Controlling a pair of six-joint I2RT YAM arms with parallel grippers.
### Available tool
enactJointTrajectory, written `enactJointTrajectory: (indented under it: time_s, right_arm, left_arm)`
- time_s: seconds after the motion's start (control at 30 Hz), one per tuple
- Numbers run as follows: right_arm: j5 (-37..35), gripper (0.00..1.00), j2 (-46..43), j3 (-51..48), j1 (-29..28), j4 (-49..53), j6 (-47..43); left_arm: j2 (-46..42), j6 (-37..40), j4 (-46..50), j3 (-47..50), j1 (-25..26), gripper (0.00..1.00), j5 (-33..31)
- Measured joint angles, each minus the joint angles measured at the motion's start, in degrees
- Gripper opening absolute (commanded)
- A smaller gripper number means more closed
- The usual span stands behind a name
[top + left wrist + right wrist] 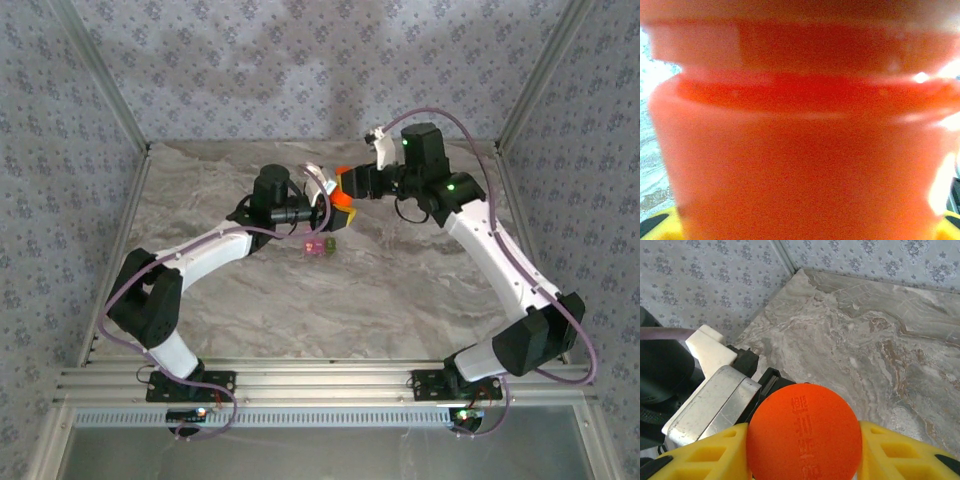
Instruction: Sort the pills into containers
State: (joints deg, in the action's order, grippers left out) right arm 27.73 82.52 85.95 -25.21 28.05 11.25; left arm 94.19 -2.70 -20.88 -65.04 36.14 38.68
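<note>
Marble-patterned table (420,290), enclosed by floral-papered walls (300,60).

Item 1: containers (318,246). Joined pair of small translucent cubes, pink on the left and green on the right in the top view. They stand on the table near its middle, just toward the near side of both grippers and touching neither. Contents too small to make out.

Item 2: bottle (342,212), orange. Sits above the containers in the top view, between the two arms. The left wrist view shows its wall close up and blurred.

Item 3: cap (805,430), round and orange with embossed characters on its face.

Item 4: left gripper (805,230). Clamped on the bottle body, with yellow fingers (660,227) at either side of it.

Item 5: right gripper (805,452). Pinching the cap by its rim between yellow fingers (900,455), meeting the left gripper at the bottle.
</note>
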Motion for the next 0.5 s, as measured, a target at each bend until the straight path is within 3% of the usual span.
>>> enactJointTrajectory:
  time_s: [0.1,0.3,0.5]
  right_arm:
    - [-0.48,0.55,0.00,0.02,-0.11,-0.79,0.87]
    - [-0.20,0.80,-0.26,0.15,1.18,-0.59,1.36]
    - [9.40,0.87,-4.92,-2.12,8.07,0.87,-1.66]
  left_arm:
    - [0.00,-0.24,-1.18,0.00,0.02,0.00,-0.83]
    - [0.00,-0.35,-2.91,0.02,0.20,0.00,-2.08]
    - [-0.11,-0.22,-3.78,0.02,0.87,0.00,-2.21]
